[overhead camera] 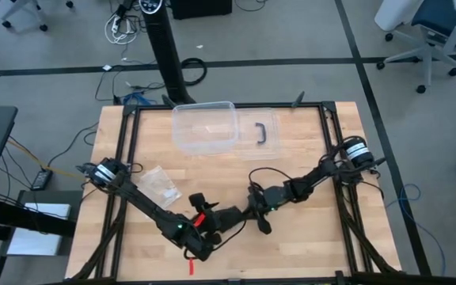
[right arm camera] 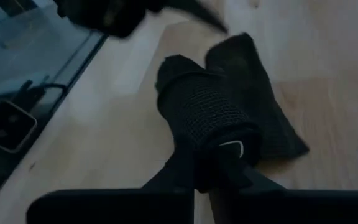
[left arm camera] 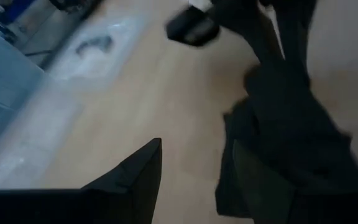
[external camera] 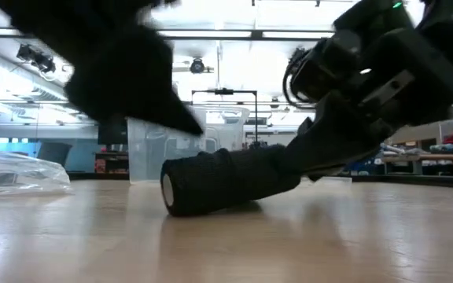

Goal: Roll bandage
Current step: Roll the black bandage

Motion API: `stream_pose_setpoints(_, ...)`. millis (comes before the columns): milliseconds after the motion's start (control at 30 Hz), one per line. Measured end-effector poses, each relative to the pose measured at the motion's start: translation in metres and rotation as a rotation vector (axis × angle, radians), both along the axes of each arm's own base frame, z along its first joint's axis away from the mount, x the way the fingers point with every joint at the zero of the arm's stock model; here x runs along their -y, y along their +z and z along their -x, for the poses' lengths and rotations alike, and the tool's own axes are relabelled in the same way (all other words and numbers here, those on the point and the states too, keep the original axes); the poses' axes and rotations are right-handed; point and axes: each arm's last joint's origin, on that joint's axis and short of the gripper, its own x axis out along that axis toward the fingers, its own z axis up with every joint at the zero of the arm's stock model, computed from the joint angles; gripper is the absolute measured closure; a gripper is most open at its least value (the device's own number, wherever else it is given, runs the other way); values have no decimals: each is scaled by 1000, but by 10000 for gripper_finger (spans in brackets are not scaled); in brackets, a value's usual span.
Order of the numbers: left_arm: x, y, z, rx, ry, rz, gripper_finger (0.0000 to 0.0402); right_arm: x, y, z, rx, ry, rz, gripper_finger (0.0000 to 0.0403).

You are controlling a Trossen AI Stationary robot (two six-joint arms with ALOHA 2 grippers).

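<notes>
The bandage (external camera: 219, 182) is a black cloth roll lying on its side on the wooden table. In the right wrist view the roll (right arm camera: 201, 112) has a flat loose strip (right arm camera: 260, 118) lying beside it on the wood. My right gripper (right arm camera: 210, 160) is shut on the roll's near end, in the middle of the table (overhead camera: 253, 210). My left gripper (left arm camera: 197, 146) is open and hovers just to the left of the bandage, with dark cloth (left arm camera: 291, 124) beside one finger; in the low view it is a blurred shape at the upper left (external camera: 124, 71). My right gripper pinches the end of the roll (right arm camera: 219, 140) between its two fingers. The fingers come slanting down from the table's right side and lie along the roll. The roll points away from the fingers, its far end (external camera: 175, 192) resting on the table and the held end slightly raised.
A clear plastic box (overhead camera: 204, 127) stands at the far middle of the table, its lid with a black handle (overhead camera: 264, 132) beside it. A crinkly clear bag (overhead camera: 161, 184) lies at the left. Black frame rails (overhead camera: 125, 158) run along the table's sides.
</notes>
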Motion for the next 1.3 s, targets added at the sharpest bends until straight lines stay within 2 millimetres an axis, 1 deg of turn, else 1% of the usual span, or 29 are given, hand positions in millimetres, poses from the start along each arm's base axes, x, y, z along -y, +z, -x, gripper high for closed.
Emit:
stream_pose_setpoints(67, -1, 11, 3, 39, 2, 20, 200, -9, 6, 6, 8, 0, 68, 387)
stream_pose_setpoints(133, -3, 16, 6, 59, 0, 37, 206, -17, 12, 13, 5, -10, 162, 393)
stream_pose_setpoints(200, -5, 17, 9, 89, -11, 74, 219, -25, 17, 20, 7, -11, 277, 393)
stream_pose_setpoints(300, -10, 13, 13, 132, -60, 162, 249, -36, 26, 32, 24, -24, 436, 393)
stream_pose_setpoints(400, -19, 6, 10, 213, -157, 311, 283, -44, 35, 42, 52, -48, 547, 394)
stream_pose_setpoints(500, -31, 7, 6, 344, -324, 481, 317, -52, 42, 51, 80, -54, 647, 394)
stream_pose_setpoints(600, -45, 7, 5, 437, -477, 637, 342, -60, 50, 57, 116, -52, 692, 394)
stream_pose_setpoints(700, -59, 7, 1, 488, -497, 796, 349, -68, 57, 60, 125, -47, 732, 394)
stream_pose_setpoints(767, -65, 6, 0, 488, -472, 868, 343, -74, 61, 60, 120, -40, 774, 394)
stream_pose_setpoints(833, -67, 6, -2, 487, -485, 922, 329, -80, 66, 59, 111, -33, 812, 395)
stream_pose_setpoints(967, -69, 12, -4, 525, -537, 965, 285, -93, 76, 62, 91, -29, 874, 395)
stream_pose_setpoints(1067, -68, 21, -5, 593, -605, 934, 249, -102, 82, 67, 95, -35, 915, 395)
stream_pose_setpoints(1167, -69, 23, -4, 583, -634, 875, 219, -111, 87, 71, 106, -31, 936, 395)
stream_pose_setpoints(1300, -75, 22, -4, 560, -575, 751, 191, -116, 88, 76, 121, -41, 946, 395)
